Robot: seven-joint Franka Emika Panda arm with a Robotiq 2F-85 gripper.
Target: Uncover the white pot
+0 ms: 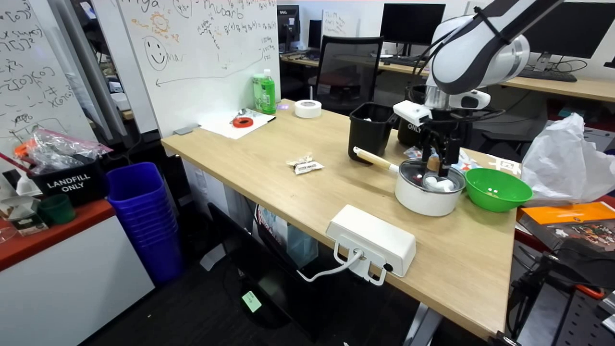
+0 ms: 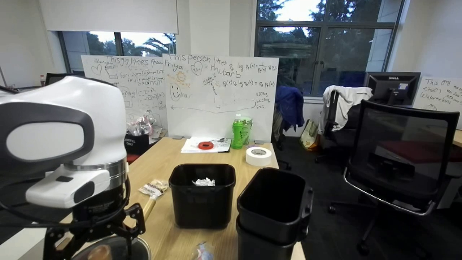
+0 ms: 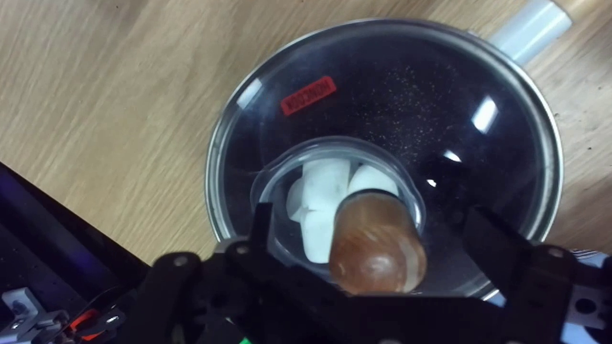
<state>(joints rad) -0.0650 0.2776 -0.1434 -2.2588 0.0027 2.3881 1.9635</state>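
Note:
The white pot (image 1: 425,201) stands upright on the table, with its light wooden handle (image 1: 375,158) pointing toward the black bin. A clear glass lid with a metal rim (image 3: 420,91) covers it; the lid also shows in an exterior view (image 2: 144,249). A brown wooden knob (image 3: 377,243) stands up from the lid's middle. Several white pieces (image 3: 325,186) show through the glass. My gripper (image 3: 370,217) is open, with one finger on each side of the knob and gaps between. It also shows in both exterior views (image 1: 436,163) (image 2: 94,245).
A bright green bowl (image 1: 498,192) stands right beside the pot. Black bins (image 1: 370,134) (image 2: 274,206) stand behind it. A white power box (image 1: 372,235) sits on the table's front edge. A white plastic bag (image 1: 567,163) and a small wrapper (image 1: 305,166) are nearby.

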